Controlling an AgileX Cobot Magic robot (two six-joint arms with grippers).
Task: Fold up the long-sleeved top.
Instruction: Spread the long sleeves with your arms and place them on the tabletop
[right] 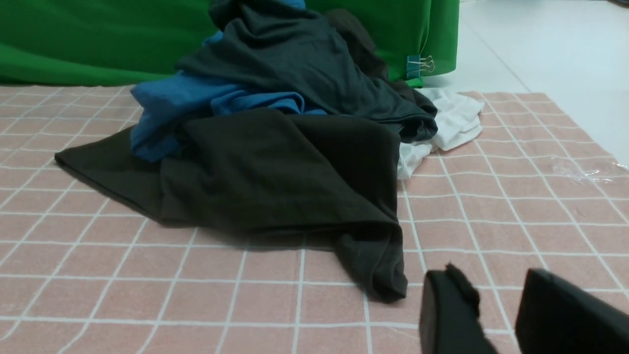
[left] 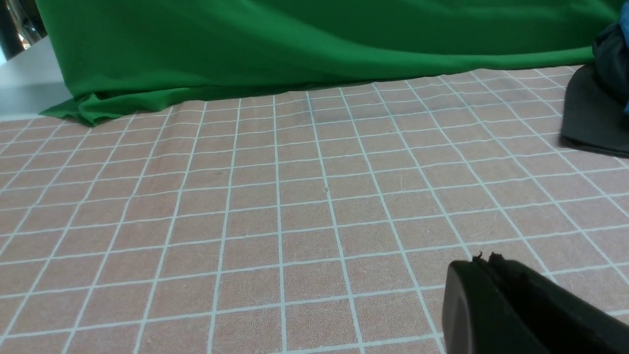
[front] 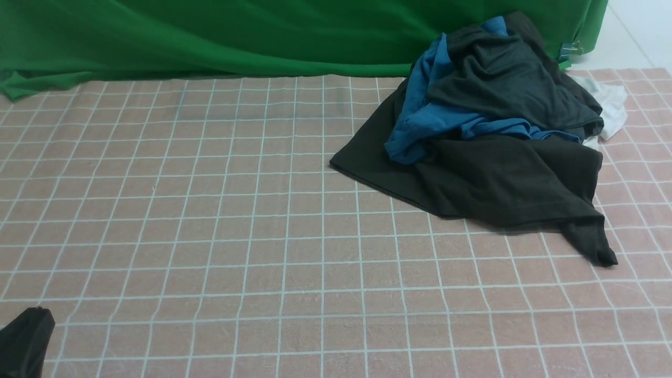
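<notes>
Front view | progress: nothing folded; long-sleeved top (front: 499, 178) crumpled at 2 o'clock under blue garment (front: 420, 131) and charcoal garment (front: 504, 79); freeing, spreading and folding all remain | left gripper (left: 480, 259) closed, empty, 8 o'clock | right gripper (right: 491, 287) parted, empty, out of view, well short of the top | surface: pink checked cloth (front: 210, 220); green backdrop (front: 262, 31) at 12; white floor (front: 640, 31) beyond.

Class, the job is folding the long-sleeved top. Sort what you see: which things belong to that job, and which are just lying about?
Belongs to the job: black long-sleeved top, left gripper, right gripper.

Just lying about: blue garment, charcoal-grey garment, white garment, binder clip, green cloth.
</notes>
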